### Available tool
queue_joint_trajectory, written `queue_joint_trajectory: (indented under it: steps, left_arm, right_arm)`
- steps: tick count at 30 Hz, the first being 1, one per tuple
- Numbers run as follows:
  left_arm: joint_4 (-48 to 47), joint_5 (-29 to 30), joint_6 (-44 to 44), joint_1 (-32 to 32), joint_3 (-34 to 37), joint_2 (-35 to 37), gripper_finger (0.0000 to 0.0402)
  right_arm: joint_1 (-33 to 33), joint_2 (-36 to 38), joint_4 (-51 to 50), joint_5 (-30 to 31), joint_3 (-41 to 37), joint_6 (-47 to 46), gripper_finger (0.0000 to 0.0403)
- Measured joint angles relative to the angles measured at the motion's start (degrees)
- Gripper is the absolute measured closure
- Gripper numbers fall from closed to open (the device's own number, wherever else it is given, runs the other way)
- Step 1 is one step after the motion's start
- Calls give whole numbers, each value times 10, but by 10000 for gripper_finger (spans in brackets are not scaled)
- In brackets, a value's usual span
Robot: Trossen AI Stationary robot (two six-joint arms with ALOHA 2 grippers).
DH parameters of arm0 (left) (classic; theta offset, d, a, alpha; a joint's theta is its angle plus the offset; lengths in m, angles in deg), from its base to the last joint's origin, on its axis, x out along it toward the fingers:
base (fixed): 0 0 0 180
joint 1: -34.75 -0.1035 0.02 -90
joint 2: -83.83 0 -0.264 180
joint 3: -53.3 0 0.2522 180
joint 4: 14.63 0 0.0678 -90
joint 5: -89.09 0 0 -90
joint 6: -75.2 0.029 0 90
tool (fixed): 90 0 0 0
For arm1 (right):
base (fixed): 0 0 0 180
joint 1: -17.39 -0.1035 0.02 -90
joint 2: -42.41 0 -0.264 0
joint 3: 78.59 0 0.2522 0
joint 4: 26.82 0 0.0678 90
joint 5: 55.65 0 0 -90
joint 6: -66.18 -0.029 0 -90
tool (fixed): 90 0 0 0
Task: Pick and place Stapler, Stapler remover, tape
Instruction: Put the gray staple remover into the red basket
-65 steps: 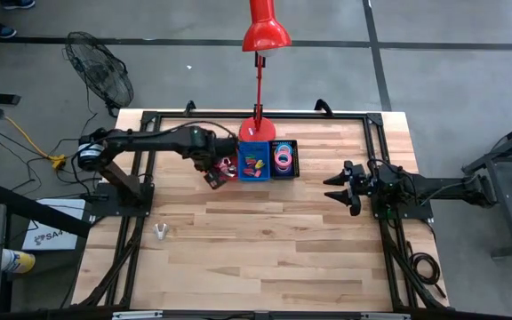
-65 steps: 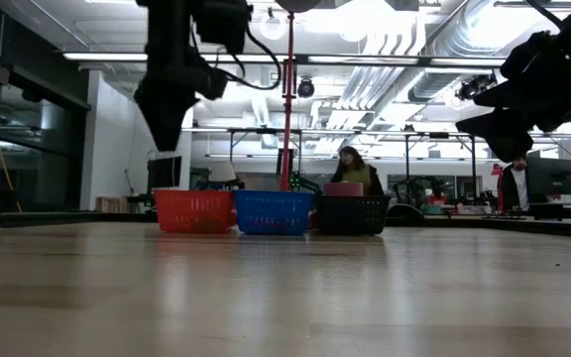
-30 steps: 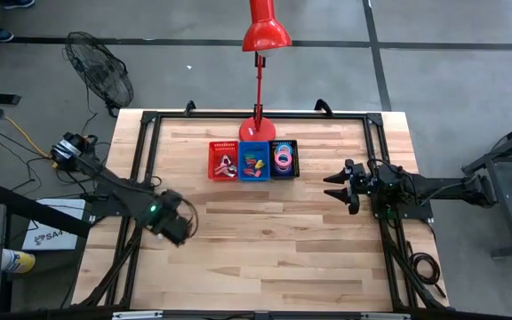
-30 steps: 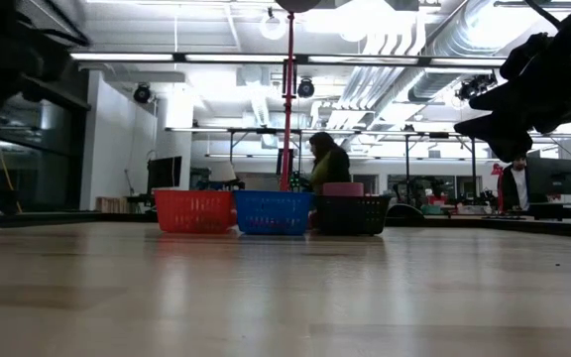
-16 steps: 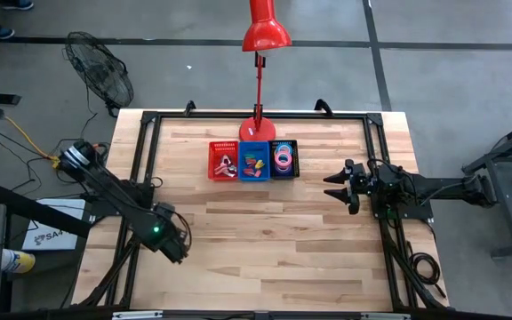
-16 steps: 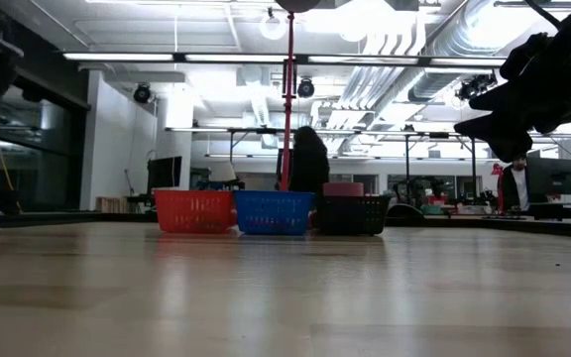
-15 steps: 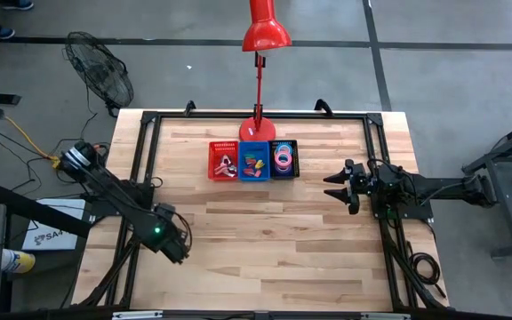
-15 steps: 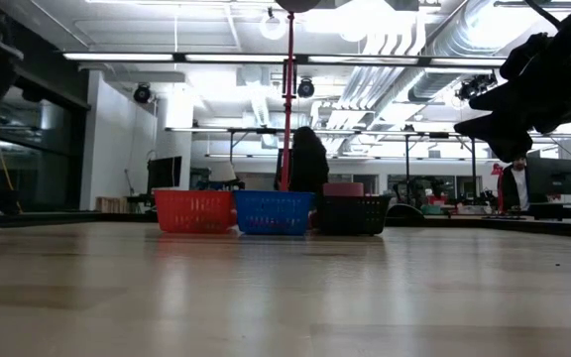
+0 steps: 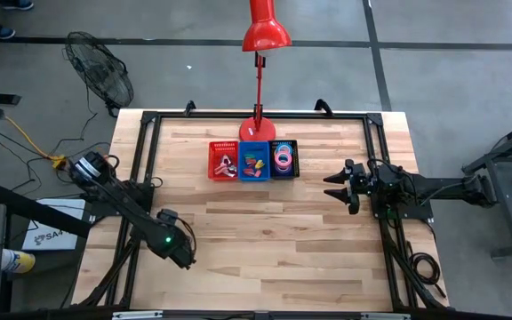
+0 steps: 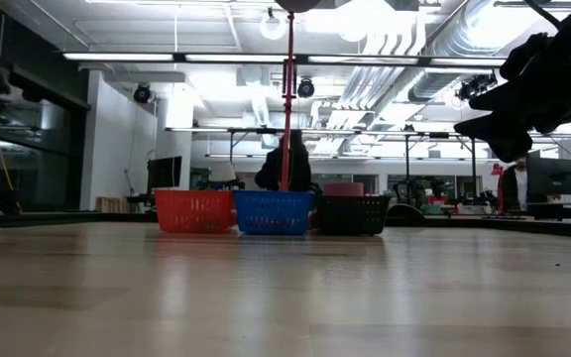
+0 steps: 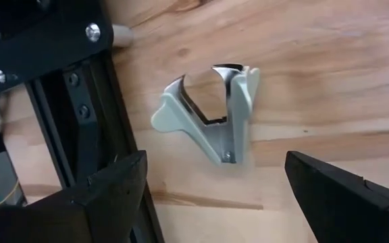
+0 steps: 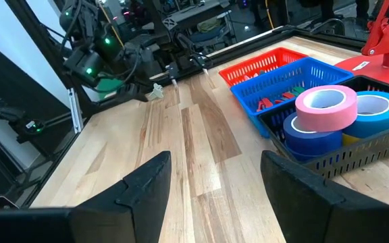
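1 staple remover [image 11: 211,111] is left out on the counter [image 9: 274,240], lying on bare wood close to the frame rail at the left edge, well apart from the 3 bins. The left end effector [image 11: 215,196] hangs right over it with its fingers spread wide and nothing between them. I'd judge the step in hand is the pickup of this remover. To do it well, the fingers should drop either side of the grey plastic wings and not the steel claws, and stay clear of the black rail beside it. The right end effector [image 12: 215,182] waits at the right side of the counter, only part open and empty. The tape [image 12: 329,115] rolls, pink and blue, already sit in the black bin [image 9: 284,158], beside the blue bin [image 9: 255,161] and red bin [image 9: 223,160]. I can read no label or writing on any of the task's things.
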Motion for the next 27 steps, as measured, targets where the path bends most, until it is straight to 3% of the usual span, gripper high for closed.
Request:
queue_joint_trajectory:
  steps: [21, 27]
  left_arm:
    - [13, 12, 23, -36, 15, -57, 57]
    - [39, 16, 22, -37, 35, -55, 99]
  right_arm:
    - [0, 0, 0, 0, 0, 0, 182]
    - [0, 0, 0, 0, 0, 0, 182]
